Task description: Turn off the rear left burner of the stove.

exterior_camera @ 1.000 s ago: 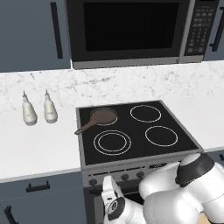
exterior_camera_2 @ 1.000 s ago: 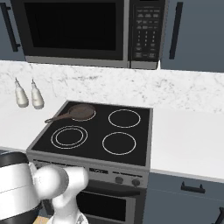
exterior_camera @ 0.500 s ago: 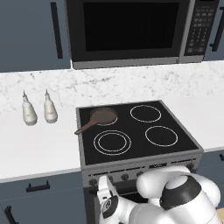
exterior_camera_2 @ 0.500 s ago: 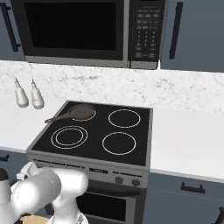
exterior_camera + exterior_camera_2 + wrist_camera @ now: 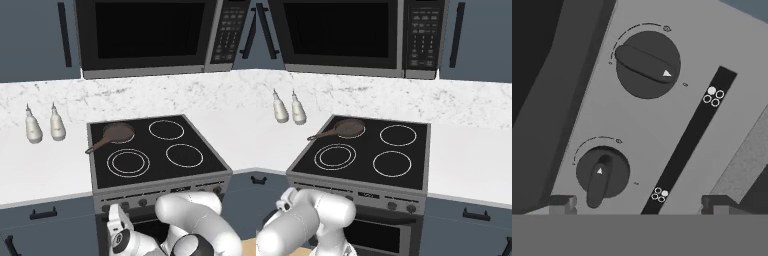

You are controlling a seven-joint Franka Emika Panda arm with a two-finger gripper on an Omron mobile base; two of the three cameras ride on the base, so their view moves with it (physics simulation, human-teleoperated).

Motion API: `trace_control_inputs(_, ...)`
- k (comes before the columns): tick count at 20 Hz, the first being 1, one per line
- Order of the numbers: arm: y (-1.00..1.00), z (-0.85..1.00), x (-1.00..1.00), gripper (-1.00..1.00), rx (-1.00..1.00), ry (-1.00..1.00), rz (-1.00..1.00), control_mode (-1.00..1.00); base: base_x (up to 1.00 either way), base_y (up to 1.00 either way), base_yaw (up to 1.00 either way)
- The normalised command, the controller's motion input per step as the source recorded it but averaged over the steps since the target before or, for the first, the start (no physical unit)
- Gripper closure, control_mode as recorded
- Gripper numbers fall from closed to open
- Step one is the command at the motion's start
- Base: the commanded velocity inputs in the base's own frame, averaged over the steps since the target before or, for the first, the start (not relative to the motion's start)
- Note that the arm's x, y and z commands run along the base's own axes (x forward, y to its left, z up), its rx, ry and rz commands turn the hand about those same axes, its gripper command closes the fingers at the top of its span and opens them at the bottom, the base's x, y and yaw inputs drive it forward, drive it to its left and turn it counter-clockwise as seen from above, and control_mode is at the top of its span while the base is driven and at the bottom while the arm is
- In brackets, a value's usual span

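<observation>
Now | hand open, empty | before stove knobs | clear of both

Both base views look forward and down over the stove from opposite sides, while the hand view sits close ahead of the gripper, facing two knobs.

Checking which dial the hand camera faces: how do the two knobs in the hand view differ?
The upper knob looks larger than the lower knob. Its bar lies crosswise in the picture, white arrow at one end; the lower knob's bar runs up and down, arrow near its upper end. The icon beside the upper knob fills a different dot than the lower icon. Both are dark, on the grey panel.
</observation>
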Motion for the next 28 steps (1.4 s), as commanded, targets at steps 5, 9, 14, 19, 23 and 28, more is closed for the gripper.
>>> trace_control_inputs(5, -0.01, -0.14, 0.23, -1.0, 0.0, -0.07, 0.0, -1.0, 0.0, 0.0, 0.0)
trace_control_inputs(9, -0.01, -0.16, 0.3, -1.0, 0.0, -0.08, 0.02, -1.0, 0.0, 0.0, 0.0)
trace_control_inputs(14, -0.01, -0.15, 0.24, -1.0, 0.0, -0.07, 0.01, -1.0, 0.0, 0.0, 0.0)
trace_control_inputs(19, -0.05, -0.1, 0.16, -1.0, 0.01, -0.05, 0.01, -1.0, 0.0, 0.0, 0.0)
trace_control_inputs(23, -0.32, 0.0, 0.0, -1.0, 0.05, -0.09, 0.01, -1.0, 0.0, 0.0, 0.0)
trace_control_inputs(28, -0.3, 0.0, 0.0, -1.0, 0.04, -0.06, 0.02, -1.0, 0.0, 0.0, 0.0)
